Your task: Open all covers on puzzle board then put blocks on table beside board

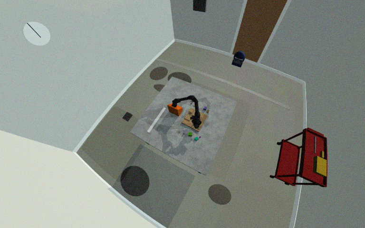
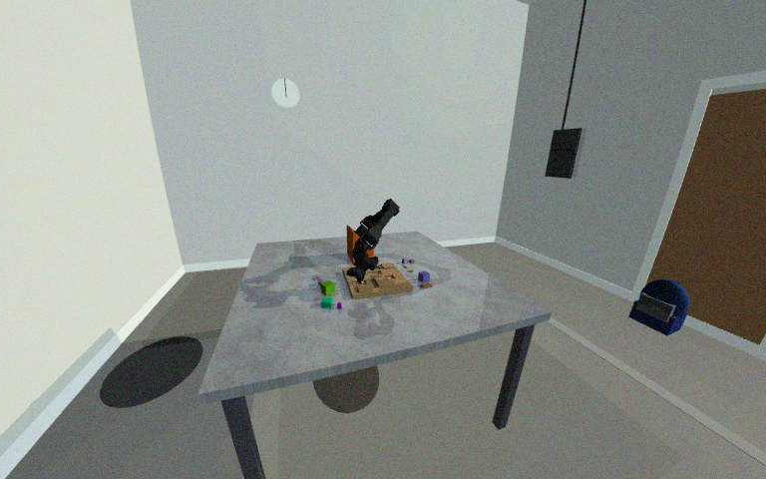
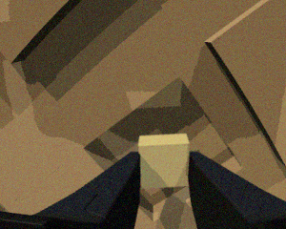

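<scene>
The wooden puzzle board (image 1: 188, 124) (image 2: 396, 289) (image 3: 33, 157) lies on the grey table. My gripper (image 1: 196, 126) (image 2: 361, 279) (image 3: 164, 162) is low over the board, shut on a pale yellow block (image 3: 164, 168). The block is at an open, shadowed well; whether it is clear of the well floor I cannot tell. A raised wooden panel (image 3: 257, 62) stands right of the well. A green block (image 1: 190, 134) (image 2: 327, 288), a teal block (image 1: 196, 138) (image 2: 326, 302) and a violet block (image 1: 205, 108) (image 2: 424, 276) rest on the table. The arm hides part of the board.
A small purple piece (image 1: 199, 137) (image 2: 339, 305) lies near the teal block. A brown piece (image 1: 207, 111) (image 2: 427, 285) is near the violet one. The orange base (image 1: 175, 109) carries the arm. A white bar (image 1: 156, 119) shows beyond it in the top view, not on the table.
</scene>
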`<state>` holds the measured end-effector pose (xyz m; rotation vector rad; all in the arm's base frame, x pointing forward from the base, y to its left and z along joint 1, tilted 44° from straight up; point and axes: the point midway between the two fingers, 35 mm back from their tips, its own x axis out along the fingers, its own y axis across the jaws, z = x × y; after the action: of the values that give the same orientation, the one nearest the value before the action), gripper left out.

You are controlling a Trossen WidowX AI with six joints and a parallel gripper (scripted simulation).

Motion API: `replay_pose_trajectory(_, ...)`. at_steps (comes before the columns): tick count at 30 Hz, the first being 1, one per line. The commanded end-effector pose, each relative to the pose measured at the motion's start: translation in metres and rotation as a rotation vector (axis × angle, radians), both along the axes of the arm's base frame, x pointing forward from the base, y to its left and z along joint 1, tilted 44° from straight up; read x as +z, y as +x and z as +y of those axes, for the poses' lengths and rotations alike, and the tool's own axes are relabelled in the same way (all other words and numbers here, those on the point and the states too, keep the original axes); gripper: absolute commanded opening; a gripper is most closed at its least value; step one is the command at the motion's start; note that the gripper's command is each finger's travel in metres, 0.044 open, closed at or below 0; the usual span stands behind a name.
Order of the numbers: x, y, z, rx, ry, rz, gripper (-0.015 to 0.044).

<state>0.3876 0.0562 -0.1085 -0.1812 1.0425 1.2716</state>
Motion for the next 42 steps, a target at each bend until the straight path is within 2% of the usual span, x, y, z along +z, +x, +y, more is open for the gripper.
replay_pose_trajectory(1,0.004,0.001,-0.004,0.003,-0.002,-0.005,0.008)
replay_pose_trajectory(26,0.026,0.004,-0.026,0.0,0.0,-0.003,0.008)
replay_pose_trajectory(42,0.055,0.007,-0.055,0.0,-0.002,-0.003,0.008)
